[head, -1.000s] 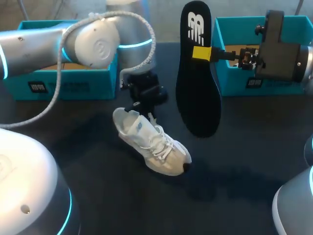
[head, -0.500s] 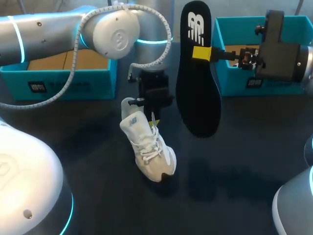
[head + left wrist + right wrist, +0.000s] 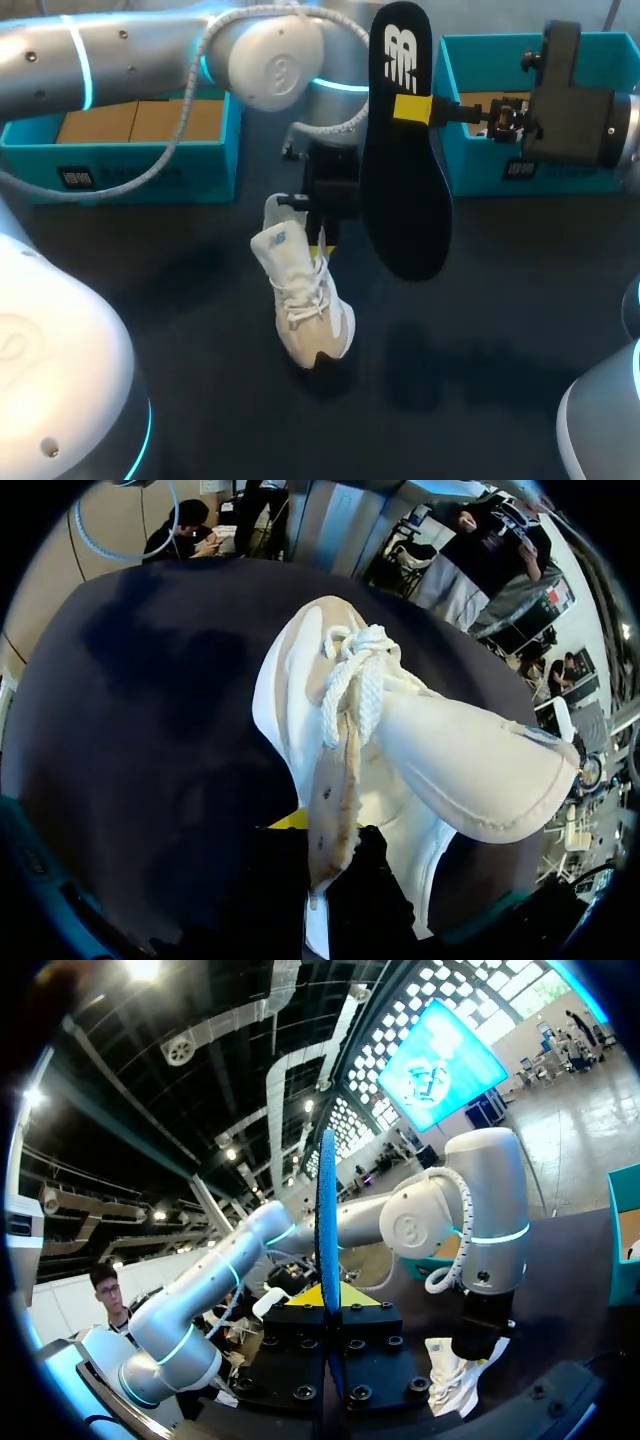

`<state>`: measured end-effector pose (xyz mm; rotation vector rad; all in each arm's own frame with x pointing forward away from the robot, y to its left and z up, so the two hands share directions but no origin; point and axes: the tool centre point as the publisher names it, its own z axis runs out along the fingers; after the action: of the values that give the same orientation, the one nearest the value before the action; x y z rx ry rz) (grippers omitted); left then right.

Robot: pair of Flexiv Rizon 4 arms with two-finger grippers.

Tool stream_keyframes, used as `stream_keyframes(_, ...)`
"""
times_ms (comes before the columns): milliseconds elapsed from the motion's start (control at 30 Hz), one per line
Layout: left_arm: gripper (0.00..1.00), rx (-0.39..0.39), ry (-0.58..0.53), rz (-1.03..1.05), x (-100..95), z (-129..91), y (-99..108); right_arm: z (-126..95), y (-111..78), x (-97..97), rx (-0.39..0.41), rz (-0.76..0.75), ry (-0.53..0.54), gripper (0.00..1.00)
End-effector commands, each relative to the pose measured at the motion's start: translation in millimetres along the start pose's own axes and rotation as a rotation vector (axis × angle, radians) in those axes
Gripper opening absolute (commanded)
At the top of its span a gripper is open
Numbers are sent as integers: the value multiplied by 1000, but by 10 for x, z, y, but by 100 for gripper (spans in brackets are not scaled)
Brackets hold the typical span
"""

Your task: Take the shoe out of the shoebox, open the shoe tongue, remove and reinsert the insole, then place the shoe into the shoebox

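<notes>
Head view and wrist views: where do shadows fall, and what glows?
Head view: the shoe and the insole throw soft shadows on the dark table; cyan rings glow on the left arm. Left wrist view: darker patches on the table beyond the shoe. Right wrist view: the arm's ring glows too.

Left hand (image 3: 320, 228) holds shoe (image 3: 302, 298) toe-down; right hand (image 3: 414, 108) holds insole (image 3: 402, 200) upright.

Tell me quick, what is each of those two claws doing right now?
Left gripper: closed, holding the white shoe at its tongue.
Right gripper: closed, holding the black insole up in the air.
</notes>
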<state>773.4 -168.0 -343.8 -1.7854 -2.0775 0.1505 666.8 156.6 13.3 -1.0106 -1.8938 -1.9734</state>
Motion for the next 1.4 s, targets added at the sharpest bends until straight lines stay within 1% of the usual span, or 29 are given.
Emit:
stream_keyframes(33,0,-35,137,47,-141,-20,-14,62,15,-15,-1,0,1,0)
stream_keyframes(167,0,-41,172,71,-219,3,10,62,15,-15,-1,0,1,0)
stream_keyframes(267,0,-40,175,75,-256,24,-13,62,15,-15,-1,0,1,0)
stream_keyframes(400,0,-45,169,65,-266,61,-56,62,15,-15,-1,0,1,0)
stream_keyframes(633,0,-38,186,53,-269,159,-69,62,15,-15,-1,0,1,0)
stream_keyframes(1033,0,-9,206,46,-334,384,-133,62,15,-15,-1,0,1,0)
stream_keyframes(1300,0,-3,235,63,-341,459,-174,62,15,-15,-1,0,1,0)
stream_keyframes(1333,11,-5,237,64,-342,463,-182,62,15,-15,-1,0,1,0)
stream_keyframes(1367,38,-4,238,66,-341,463,-185,62,15,-15,-1,0,1,0)
stream_keyframes(1400,62,-4,240,66,-340,462,-189,62,15,-15,-1,0,1,0)
